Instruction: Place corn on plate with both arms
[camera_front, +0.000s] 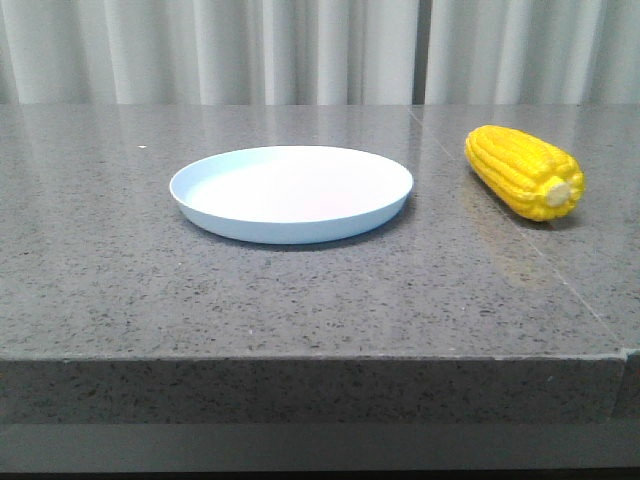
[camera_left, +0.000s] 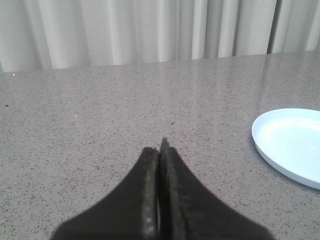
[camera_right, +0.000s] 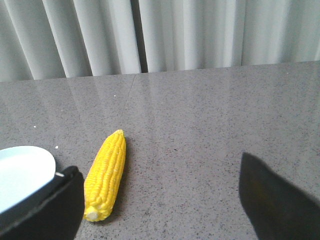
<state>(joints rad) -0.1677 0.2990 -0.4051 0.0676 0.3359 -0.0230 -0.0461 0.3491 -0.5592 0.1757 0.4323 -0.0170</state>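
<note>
Pale pleated curtains (camera_front: 300, 50) are backing the speckled grey stone table (camera_front: 300, 290); the glossy yellow corn cob (camera_front: 523, 171) is lying beside the round pale blue plate (camera_front: 291, 192), left gripper (camera_left: 161, 150) jaws clenched, right gripper (camera_right: 160, 200) jaws released.

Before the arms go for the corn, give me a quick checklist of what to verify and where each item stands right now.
1. Corn lying free on the table, nothing on or against it: ok.
2. Plate bare, with room for the cob: ok.
3. Corn and plate apart, so a grasp should not bump the rim: ok.
4. Right gripper open, wide enough for the cob: ok.
5. Right gripper lined up on the corn: not ok, the cob lies off toward one finger.
6. Left gripper ready to help: not ok, it is shut and holds nothing.
</note>
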